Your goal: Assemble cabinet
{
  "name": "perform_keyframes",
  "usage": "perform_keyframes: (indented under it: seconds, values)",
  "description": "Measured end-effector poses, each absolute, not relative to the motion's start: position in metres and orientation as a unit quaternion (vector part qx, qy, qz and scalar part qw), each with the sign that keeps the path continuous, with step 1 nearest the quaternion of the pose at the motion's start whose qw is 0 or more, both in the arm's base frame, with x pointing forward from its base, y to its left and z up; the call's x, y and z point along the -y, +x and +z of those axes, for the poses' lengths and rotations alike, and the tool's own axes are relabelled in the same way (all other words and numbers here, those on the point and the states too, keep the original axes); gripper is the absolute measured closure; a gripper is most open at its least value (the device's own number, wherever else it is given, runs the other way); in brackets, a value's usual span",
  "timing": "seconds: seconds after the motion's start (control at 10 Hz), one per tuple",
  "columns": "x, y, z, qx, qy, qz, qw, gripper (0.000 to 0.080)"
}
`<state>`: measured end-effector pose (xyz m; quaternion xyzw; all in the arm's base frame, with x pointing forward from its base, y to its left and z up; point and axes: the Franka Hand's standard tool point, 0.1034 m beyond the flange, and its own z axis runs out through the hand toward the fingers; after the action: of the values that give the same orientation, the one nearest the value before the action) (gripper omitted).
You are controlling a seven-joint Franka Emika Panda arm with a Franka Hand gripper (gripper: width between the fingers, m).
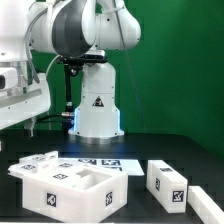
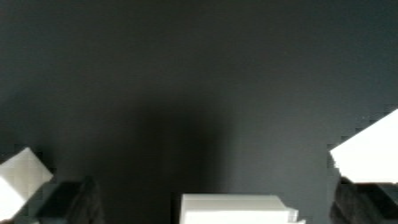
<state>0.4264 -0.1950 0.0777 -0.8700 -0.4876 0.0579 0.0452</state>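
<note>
Exterior view: arm folded high over its base, wrist at the frame's left edge, well above the table. Black warning triangle on the base; no legible writing. Cabinet at lower left, open side up, long axis across the frame; two blocks at lower right. Wrist view: jaws spread wide, gripping nothing; dark fingers, white parts on the table beyond.

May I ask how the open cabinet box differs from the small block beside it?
The cabinet box is much larger and hollow, open on top; the small block is compact and closed. The box lies at the exterior view's left, the block right of it. Both are white and tagged.
</note>
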Motion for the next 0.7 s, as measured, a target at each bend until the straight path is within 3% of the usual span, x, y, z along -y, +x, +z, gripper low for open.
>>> perform_keyframes:
  seconds: [0.3,0.7]
  values:
    - [0.197,0.426,0.062,0.488,-0.869,0.065,0.043,0.0151]
    - [0.178,0.447,0.061,0.487,-0.87,0.063,0.043,0.0151]
